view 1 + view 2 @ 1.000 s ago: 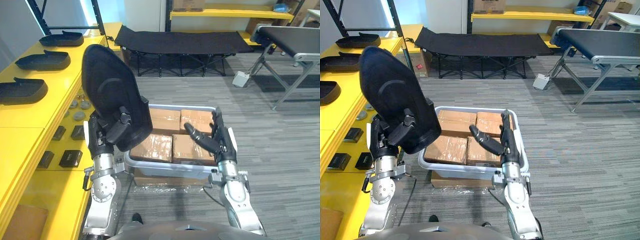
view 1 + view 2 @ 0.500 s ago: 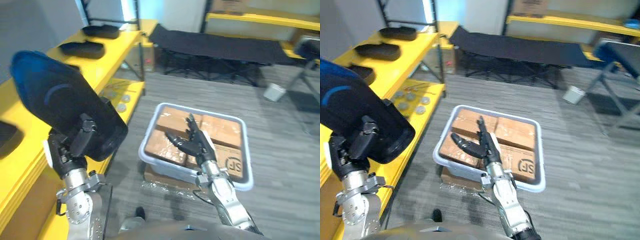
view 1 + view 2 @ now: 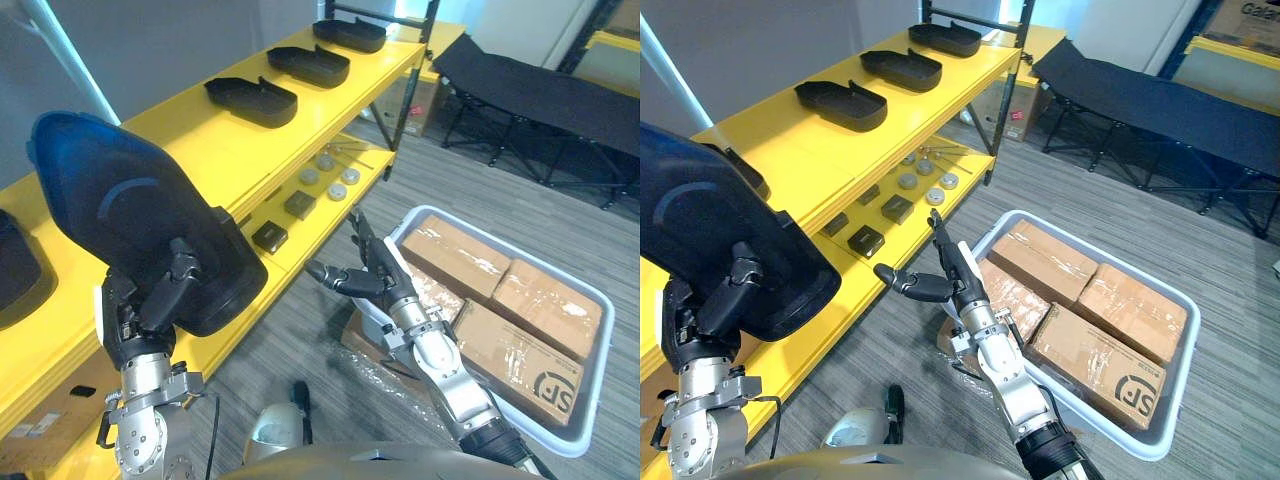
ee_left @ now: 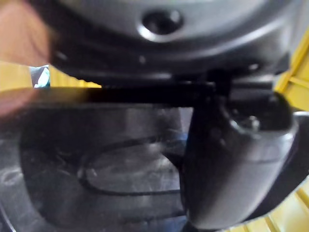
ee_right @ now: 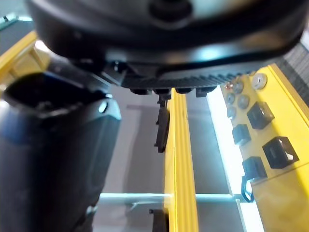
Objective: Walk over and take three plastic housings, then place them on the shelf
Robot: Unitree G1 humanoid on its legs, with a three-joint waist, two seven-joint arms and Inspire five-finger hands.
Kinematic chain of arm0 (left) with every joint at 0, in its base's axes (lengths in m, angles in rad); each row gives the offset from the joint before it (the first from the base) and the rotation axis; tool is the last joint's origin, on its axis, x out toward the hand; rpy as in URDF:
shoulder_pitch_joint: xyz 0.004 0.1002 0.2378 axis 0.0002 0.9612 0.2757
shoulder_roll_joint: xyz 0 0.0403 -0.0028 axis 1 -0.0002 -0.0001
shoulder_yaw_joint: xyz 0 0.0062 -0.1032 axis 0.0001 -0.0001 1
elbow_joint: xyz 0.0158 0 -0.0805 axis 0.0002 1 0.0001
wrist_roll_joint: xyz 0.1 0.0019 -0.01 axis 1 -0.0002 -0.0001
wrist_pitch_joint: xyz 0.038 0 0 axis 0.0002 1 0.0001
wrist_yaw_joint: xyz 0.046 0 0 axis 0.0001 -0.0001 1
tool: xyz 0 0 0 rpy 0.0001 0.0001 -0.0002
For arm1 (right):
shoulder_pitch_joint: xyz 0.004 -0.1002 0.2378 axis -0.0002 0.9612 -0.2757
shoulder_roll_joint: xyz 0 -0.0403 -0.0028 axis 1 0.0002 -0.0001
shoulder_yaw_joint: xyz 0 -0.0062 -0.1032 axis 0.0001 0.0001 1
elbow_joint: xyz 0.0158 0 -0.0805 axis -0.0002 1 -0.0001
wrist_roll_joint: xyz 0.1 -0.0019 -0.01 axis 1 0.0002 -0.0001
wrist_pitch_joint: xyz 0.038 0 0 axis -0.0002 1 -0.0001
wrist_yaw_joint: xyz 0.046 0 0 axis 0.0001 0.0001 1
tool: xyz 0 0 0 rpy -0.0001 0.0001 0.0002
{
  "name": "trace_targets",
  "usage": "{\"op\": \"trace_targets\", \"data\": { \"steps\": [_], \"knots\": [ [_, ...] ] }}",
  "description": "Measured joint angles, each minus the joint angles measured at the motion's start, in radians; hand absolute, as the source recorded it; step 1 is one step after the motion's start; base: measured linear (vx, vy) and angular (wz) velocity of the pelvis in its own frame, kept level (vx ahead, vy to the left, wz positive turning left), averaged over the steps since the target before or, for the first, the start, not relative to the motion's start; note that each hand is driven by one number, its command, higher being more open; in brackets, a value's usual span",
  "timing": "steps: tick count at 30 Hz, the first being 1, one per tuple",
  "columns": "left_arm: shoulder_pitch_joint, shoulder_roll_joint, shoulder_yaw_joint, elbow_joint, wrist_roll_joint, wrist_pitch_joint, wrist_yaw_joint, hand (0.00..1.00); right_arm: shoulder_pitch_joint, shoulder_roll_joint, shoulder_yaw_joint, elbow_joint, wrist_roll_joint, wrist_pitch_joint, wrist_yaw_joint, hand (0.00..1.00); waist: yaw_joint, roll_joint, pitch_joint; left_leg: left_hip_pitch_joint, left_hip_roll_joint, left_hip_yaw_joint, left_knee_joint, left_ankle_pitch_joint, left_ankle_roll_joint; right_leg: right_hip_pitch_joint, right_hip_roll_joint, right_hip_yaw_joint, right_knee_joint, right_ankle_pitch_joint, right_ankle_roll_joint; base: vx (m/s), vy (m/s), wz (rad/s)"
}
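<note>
A big black plastic housing (image 3: 140, 225) stands upright at the left, with my left hand (image 3: 150, 305) shut on its lower edge. In the left wrist view the thumb (image 4: 234, 169) presses on the housing's dark inner face (image 4: 116, 164). My right hand (image 3: 368, 277) is open and holds nothing, fingers straight, hovering between the yellow shelf (image 3: 200, 150) and the grey bin (image 3: 592, 330). Three more black housings (image 3: 250, 100) (image 3: 308, 65) (image 3: 350, 34) lie in a row on the shelf's top board. Part of another housing (image 3: 14, 270) shows at the left edge.
The shelf's lower board (image 3: 310, 230) carries small black blocks (image 3: 268, 236) and round grey parts (image 3: 338, 190). The bin holds several taped cardboard boxes (image 3: 460, 258) and rests on a flat box. A black folding cot (image 3: 540, 95) stands behind on grey carpet.
The whole view has swung left toward the yellow shelf, so the camera has moved. My left hand keeps its hold on the housing and my right hand stays open.
</note>
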Motion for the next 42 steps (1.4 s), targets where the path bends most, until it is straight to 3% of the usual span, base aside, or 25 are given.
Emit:
{"op": "trace_targets", "data": {
  "steps": [3,5,8,10,11,14,15,19,21,23,24,25,26,27,28,30,31,32,34,36,37,38,39,40,42],
  "knots": [
    [0.008,0.0,-0.01,-0.016,-0.001,0.0,-0.037,0.0,-0.008,0.001,0.004,0.0,-0.004,0.0,-0.01,1.0,-0.001,0.003,0.004,-0.017,-0.02,-0.061,-0.003,0.019,0.004,-0.016,-0.014,0.013,0.064,-0.038,-0.023,-0.02,0.022,0.64],
    [-0.026,0.019,-0.033,-0.015,-0.002,0.0,-0.088,0.0,-0.006,-0.003,-0.012,0.001,-0.002,0.0,-0.056,1.0,-0.024,0.003,0.013,-0.019,-0.06,-0.161,-0.015,0.055,0.014,-0.035,-0.039,0.133,0.181,-0.106,-0.059,-0.01,0.011,1.34],
    [-0.055,0.035,-0.05,-0.013,-0.008,-0.002,-0.116,0.0,-0.022,-0.003,-0.034,0.003,-0.004,0.0,-0.082,1.0,-0.01,0.007,0.036,-0.017,-0.093,-0.214,-0.013,0.082,0.004,-0.032,-0.058,0.202,0.249,-0.188,-0.041,-0.06,-0.061,0.84],
    [-0.042,0.034,-0.053,-0.012,-0.027,-0.003,-0.126,0.0,-0.029,-0.006,-0.039,0.003,-0.01,-0.004,-0.068,1.0,-0.004,0.036,0.051,-0.017,-0.09,-0.219,-0.004,0.094,-0.007,-0.02,-0.049,0.207,0.249,-0.207,-0.006,-0.11,-0.09,0.11],
    [-0.027,0.034,-0.064,-0.012,-0.044,-0.006,-0.126,0.0,-0.018,-0.014,-0.045,0.003,-0.01,-0.006,-0.052,1.0,-0.005,0.068,0.064,-0.016,-0.073,-0.219,0.014,0.087,-0.019,-0.007,-0.036,0.206,0.241,-0.206,0.006,-0.15,-0.048,-0.04],
    [-0.007,0.038,-0.074,-0.01,-0.043,-0.023,-0.149,0.0,0.019,-0.042,-0.06,0.002,-0.006,-0.03,-0.008,1.0,-0.022,0.088,0.07,-0.035,-0.015,-0.139,0.042,0.074,-0.019,0.003,-0.009,0.179,0.247,-0.231,-0.006,-0.16,-0.044,0.22],
    [-0.006,0.038,-0.077,-0.007,-0.043,-0.026,-0.161,0.0,0.034,-0.046,-0.071,0.002,0.0,-0.035,0.0,1.0,-0.033,0.081,0.07,-0.035,-0.002,-0.105,0.039,0.074,-0.019,0.01,-0.009,0.165,0.248,-0.243,0.002,-0.1,-0.045,0.42],
    [-0.004,0.036,-0.073,-0.006,-0.044,-0.028,-0.182,0.0,0.041,-0.036,-0.094,-0.002,0.0,-0.092,0.004,1.0,-0.015,0.071,0.066,-0.061,0.007,-0.064,0.045,0.082,-0.004,0.009,-0.028,0.136,0.248,-0.26,0.029,0.0,0.022,0.16],
    [-0.013,0.036,-0.046,-0.007,-0.046,-0.033,-0.225,0.0,0.041,-0.011,-0.099,-0.019,-0.002,-0.109,-0.024,1.0,0.007,0.044,0.061,-0.09,-0.024,-0.058,0.088,0.056,0.016,0.009,-0.057,0.118,0.244,-0.258,0.054,0.14,0.093,0.23],
    [-0.019,0.038,-0.018,-0.007,-0.043,-0.04,-0.253,0.0,0.043,0.038,-0.1,-0.032,-0.003,-0.121,-0.068,1.0,0.027,-0.011,0.056,-0.097,-0.078,-0.054,0.155,-0.039,0.034,0.05,-0.102,0.095,0.265,-0.22,0.102,0.26,0.098,0.35],
    [-0.029,0.031,-0.02,0.002,-0.038,-0.038,-0.248,0.0,0.04,0.039,-0.104,-0.033,-0.003,-0.124,-0.076,1.0,0.026,-0.014,0.053,-0.1,-0.092,-0.07,0.176,-0.048,0.046,0.035,-0.137,0.097,0.343,-0.204,0.082,0.33,0.143,0.53],
    [-0.041,0.031,-0.02,0.009,-0.026,-0.037,-0.233,0.0,0.035,0.046,-0.11,-0.033,-0.005,-0.127,-0.091,1.0,0.025,-0.012,0.045,-0.093,-0.099,-0.082,0.193,-0.065,0.058,-0.023,-0.194,0.127,0.497,-0.143,0.004,0.33,0.18,0.47],
    [-0.046,0.042,-0.009,0.008,-0.013,-0.038,-0.212,0.0,0.025,0.048,-0.112,-0.032,-0.007,-0.13,-0.095,1.0,0.026,-0.011,0.041,-0.074,-0.1,-0.092,0.184,-0.081,0.064,-0.067,-0.219,0.168,0.603,-0.08,-0.048,0.39,0.207,0.39],
    [-0.069,0.066,0.007,0.008,0.01,-0.037,-0.158,0.0,-0.001,0.055,-0.121,-0.031,-0.011,-0.143,-0.088,1.0,0.018,-0.011,0.042,-0.039,-0.103,-0.114,0.159,-0.094,0.077,-0.137,-0.228,0.249,0.723,-0.081,-0.046,0.33,0.134,0.18],
    [-0.075,0.07,0.009,0.008,0.01,-0.037,-0.146,0.0,-0.006,0.057,-0.123,-0.031,-0.011,-0.147,-0.087,1.0,0.016,-0.011,0.042,-0.031,-0.103,-0.12,0.154,-0.095,0.077,-0.15,-0.224,0.262,0.74,-0.097,-0.044,0.33,0.075,0.32],
    [-0.127,0.095,0.023,0.008,0.01,-0.037,-0.091,0.0,-0.043,0.05,-0.147,-0.032,-0.033,-0.181,-0.085,1.0,-0.008,0.005,0.048,0.056,-0.102,-0.186,0.097,-0.101,0.069,-0.208,-0.143,0.316,0.721,-0.178,-0.067,0.29,0.044,0.54],
    [-0.145,0.103,0.024,0.008,0.01,-0.037,-0.08,0.0,-0.054,0.043,-0.159,-0.032,-0.037,-0.194,-0.086,1.0,-0.012,0.009,0.049,0.076,-0.102,-0.203,0.085,-0.105,0.066,-0.229,-0.117,0.337,0.697,-0.19,-0.078,0.23,0.009,0.85],
    [-0.183,0.12,0.025,0.01,0.009,-0.037,-0.063,0.0,-0.083,0.022,-0.18,-0.034,-0.04,-0.226,-0.092,1.0,-0.03,0.014,0.048,0.097,-0.103,-0.248,0.072,-0.112,0.058,-0.28,-0.057,0.394,0.636,-0.199,-0.092,0.2,-0.039,1.14],
    [-0.242,0.134,0.026,0.023,0.008,-0.038,-0.053,0.0,-0.121,-0.015,-0.22,-0.076,-0.04,-0.272,-0.12,1.0,-0.054,0.018,0.049,0.11,-0.115,-0.331,0.072,-0.127,0.058,-0.351,0.007,0.498,0.529,-0.196,-0.087,0.21,-0.084,1.33],
    [-0.258,0.137,0.044,0.052,0.006,-0.039,-0.055,0.0,-0.162,-0.045,-0.267,-0.177,-0.04,-0.312,-0.14,1.0,-0.059,0.01,0.043,0.142,-0.142,-0.402,0.075,-0.14,0.041,-0.389,0.033,0.589,0.407,-0.164,-0.062,0.23,-0.183,1.11],
    [-0.251,0.137,0.053,0.056,0.006,-0.039,-0.055,0.0,-0.177,-0.046,-0.275,-0.203,-0.038,-0.324,-0.138,1.0,-0.056,-0.001,0.037,0.146,-0.154,-0.411,0.08,-0.151,0.036,-0.381,0.029,0.59,0.365,-0.14,-0.084,0.26,-0.264,0.84],
    [-0.233,0.137,0.084,0.058,0.005,-0.039,-0.059,0.0,-0.217,-0.047,-0.282,-0.247,-0.027,-0.347,-0.134,1.0,-0.051,-0.035,0.021,0.143,-0.19,-0.429,0.102,-0.181,0.024,-0.36,0.011,0.595,0.279,-0.045,-0.09,0.3,-0.309,0.83],
    [-0.209,0.101,0.09,0.078,0.005,-0.039,-0.064,0.0,-0.258,-0.071,-0.289,-0.264,-0.009,-0.366,-0.118,1.0,-0.05,0.002,0.006,0.122,-0.154,-0.399,0.146,-0.211,0.004,-0.319,0.028,0.543,0.248,-0.045,-0.088,0.28,-0.297,0.92],
    [-0.198,0.091,0.09,0.081,0.005,-0.039,-0.069,0.0,-0.272,-0.085,-0.293,-0.273,0.006,-0.371,-0.114,1.0,-0.054,0.019,-0.004,0.106,-0.129,-0.369,0.162,-0.22,-0.001,-0.302,0.045,0.513,0.223,-0.042,-0.09,0.3,-0.259,0.65],
    [-0.165,0.088,0.102,0.08,0.001,-0.043,-0.102,0.0,-0.312,-0.101,-0.309,-0.271,0.026,-0.365,-0.109,1.0,-0.02,0.04,-0.016,0.115,-0.096,-0.36,0.147,-0.226,-0.009,-0.272,0.082,0.502,0.178,-0.033,-0.106,0.21,-0.149,0.28]
  ]
}}
